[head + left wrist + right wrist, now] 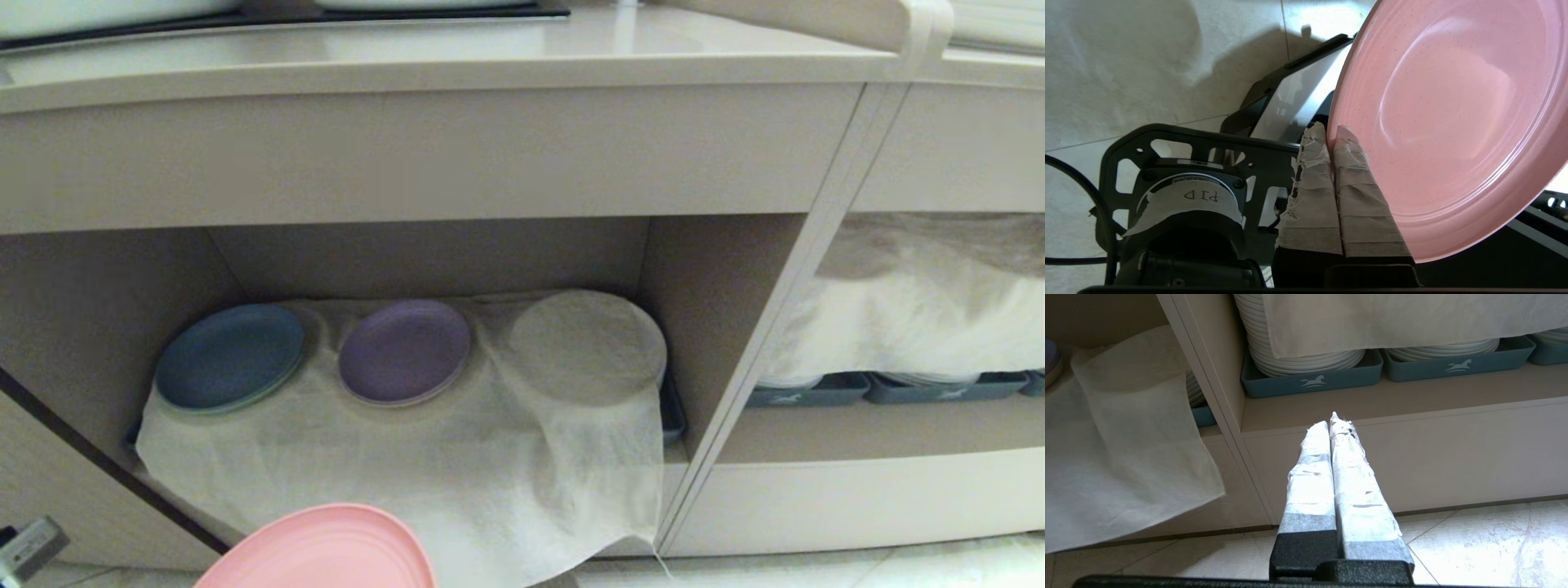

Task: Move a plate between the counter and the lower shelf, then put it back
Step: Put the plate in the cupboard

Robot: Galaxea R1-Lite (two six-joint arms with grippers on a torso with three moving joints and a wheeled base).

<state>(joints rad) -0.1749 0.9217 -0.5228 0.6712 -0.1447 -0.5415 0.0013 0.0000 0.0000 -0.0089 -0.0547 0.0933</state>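
The pink plate shows at the bottom of the head view, held in the air in front of the lower shelf. In the left wrist view my left gripper is shut on the rim of this plate, its taped fingers pinching the edge, with the floor and my base below. The counter runs across the top of the head view. My right gripper hangs shut and holds nothing, low in front of the cabinet base, outside the head view.
On the white cloth in the lower shelf lie a blue plate and a purple plate, beside a cloth-covered round stack. An upright divider separates the right cubby with white plate stacks in blue-grey trays.
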